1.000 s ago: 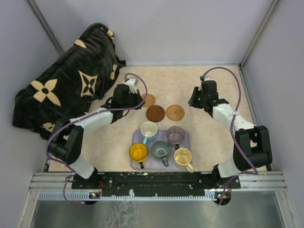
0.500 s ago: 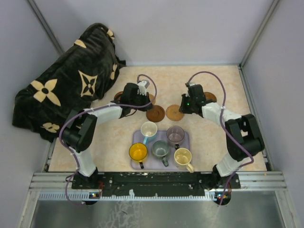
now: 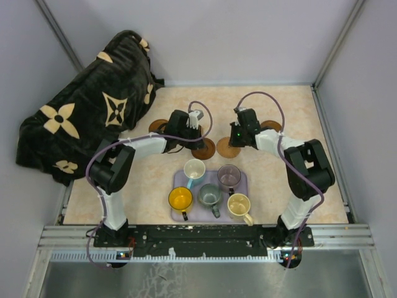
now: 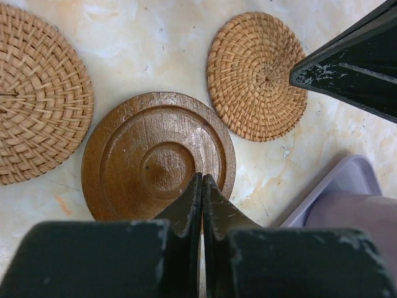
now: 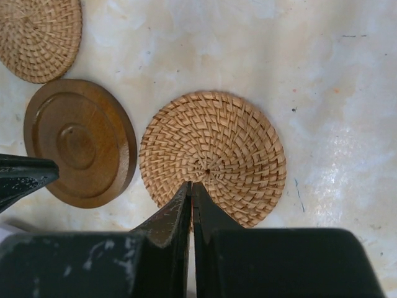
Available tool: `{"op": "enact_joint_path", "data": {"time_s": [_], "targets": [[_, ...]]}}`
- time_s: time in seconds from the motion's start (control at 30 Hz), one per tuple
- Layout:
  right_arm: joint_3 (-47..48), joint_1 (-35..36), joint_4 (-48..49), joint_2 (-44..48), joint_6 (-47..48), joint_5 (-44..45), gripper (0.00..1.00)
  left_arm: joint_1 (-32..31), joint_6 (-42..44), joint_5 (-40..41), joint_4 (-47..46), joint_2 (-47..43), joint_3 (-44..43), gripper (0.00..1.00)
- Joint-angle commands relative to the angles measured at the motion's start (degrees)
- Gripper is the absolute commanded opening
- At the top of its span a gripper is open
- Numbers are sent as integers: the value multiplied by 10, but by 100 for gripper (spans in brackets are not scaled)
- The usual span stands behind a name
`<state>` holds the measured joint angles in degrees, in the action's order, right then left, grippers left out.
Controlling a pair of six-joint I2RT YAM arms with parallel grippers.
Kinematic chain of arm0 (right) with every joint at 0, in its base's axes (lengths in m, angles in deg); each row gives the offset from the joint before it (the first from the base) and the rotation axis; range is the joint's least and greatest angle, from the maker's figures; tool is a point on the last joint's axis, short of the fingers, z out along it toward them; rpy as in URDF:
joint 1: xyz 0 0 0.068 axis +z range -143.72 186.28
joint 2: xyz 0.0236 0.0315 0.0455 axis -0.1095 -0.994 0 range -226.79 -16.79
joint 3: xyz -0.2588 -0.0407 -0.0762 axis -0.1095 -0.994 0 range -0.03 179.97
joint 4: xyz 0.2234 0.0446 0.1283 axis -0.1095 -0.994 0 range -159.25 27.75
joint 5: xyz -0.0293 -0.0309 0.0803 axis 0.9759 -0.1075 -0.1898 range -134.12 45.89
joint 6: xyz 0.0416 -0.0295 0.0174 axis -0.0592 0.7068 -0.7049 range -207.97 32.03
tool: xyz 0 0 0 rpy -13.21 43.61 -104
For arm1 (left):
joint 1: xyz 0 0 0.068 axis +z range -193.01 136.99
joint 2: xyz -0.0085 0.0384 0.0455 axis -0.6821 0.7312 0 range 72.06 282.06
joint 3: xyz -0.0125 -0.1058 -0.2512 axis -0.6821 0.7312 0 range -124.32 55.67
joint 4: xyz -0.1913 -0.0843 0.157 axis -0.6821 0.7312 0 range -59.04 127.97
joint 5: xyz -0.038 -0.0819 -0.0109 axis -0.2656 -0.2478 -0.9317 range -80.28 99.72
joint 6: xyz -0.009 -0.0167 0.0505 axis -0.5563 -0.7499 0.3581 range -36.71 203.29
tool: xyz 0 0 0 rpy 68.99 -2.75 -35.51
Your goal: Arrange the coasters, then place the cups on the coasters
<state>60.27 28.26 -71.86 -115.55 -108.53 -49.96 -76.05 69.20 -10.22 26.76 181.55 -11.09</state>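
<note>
The coaster-arranging step is in hand, and no cup is sitting on a coaster yet. In the left wrist view the left gripper (image 4: 201,181) is hanging with its fingers pressed together into one blade, pinching nothing. Their tips are lying over the face of the dark wooden coaster (image 4: 158,162) at the centre of the frame. A woven coaster (image 4: 37,93) is lying at the left edge of that frame, just beside the wooden one.

The right gripper (image 5: 190,186) is likewise showing fingers shut flat against each other and empty, tips over the central part of the second woven coaster (image 5: 214,155) in the middle of its view. Whether either pair of tips is actually touching its disc, I cannot tell.

In the overhead view a far-left brown coaster (image 3: 158,126) and a far-right brown coaster (image 3: 271,126) are lying on the worktop (image 3: 291,180), outside the two grippers. The cups are waiting on the lavender tray (image 3: 243,189) in the lower middle: white-and-blue cup (image 3: 194,169), purple-grey cup (image 3: 229,176), yellow-orange cup (image 3: 180,198), grey-green cup (image 3: 209,195) and cream cup (image 3: 239,205).

Both arms seem to be using closed tips as pushers. The next move is probably calling for light downward pressure and a slow slide. The grippers, now near each other, need to be kept apart, and each disc needs room for a handled cup.
</note>
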Motion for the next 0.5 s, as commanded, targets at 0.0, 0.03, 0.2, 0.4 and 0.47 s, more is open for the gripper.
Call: {"op": "enact_joint_path", "data": {"time_s": [0.0,0.03,0.2,0.4,0.47], "targets": [[30,4,5,-14,6,-3,4,-5,7,-15,23,20,-25,4],[30,4,8,-16,4,-4,4,-5,6,-15,27,25,-28,4],[28,4,14,-29,1,-13,4,-6,3,-21,35,43,-38,4],[34,4,23,-45,-3,-26,4,-7,1,-25,35,64,-47,4],[37,4,24,-53,-4,-30,4,-7,1,-24,35,70,-49,4]]}}
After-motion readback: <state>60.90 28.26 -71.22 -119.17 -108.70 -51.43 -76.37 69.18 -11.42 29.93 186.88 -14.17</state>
